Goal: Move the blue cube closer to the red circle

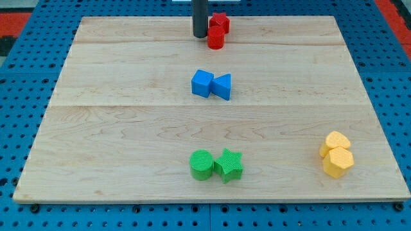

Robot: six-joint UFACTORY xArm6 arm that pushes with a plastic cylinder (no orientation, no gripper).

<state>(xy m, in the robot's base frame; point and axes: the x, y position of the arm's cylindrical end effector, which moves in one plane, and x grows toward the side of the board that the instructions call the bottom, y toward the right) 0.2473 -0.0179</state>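
The blue cube point(201, 83) lies near the board's middle, touching a blue triangular block point(222, 86) on its right. The red circle, a short red cylinder point(216, 38), stands near the view's top centre, with a red star-like block point(220, 22) just behind it. My tip point(200, 35) rests on the board just left of the red cylinder, close to it, and well above the blue cube in the view.
A green cylinder point(201, 165) and a green star point(228, 165) sit side by side near the view's bottom centre. Two yellow blocks point(336, 154) sit together at the bottom right. The wooden board point(96, 128) lies on a blue perforated table.
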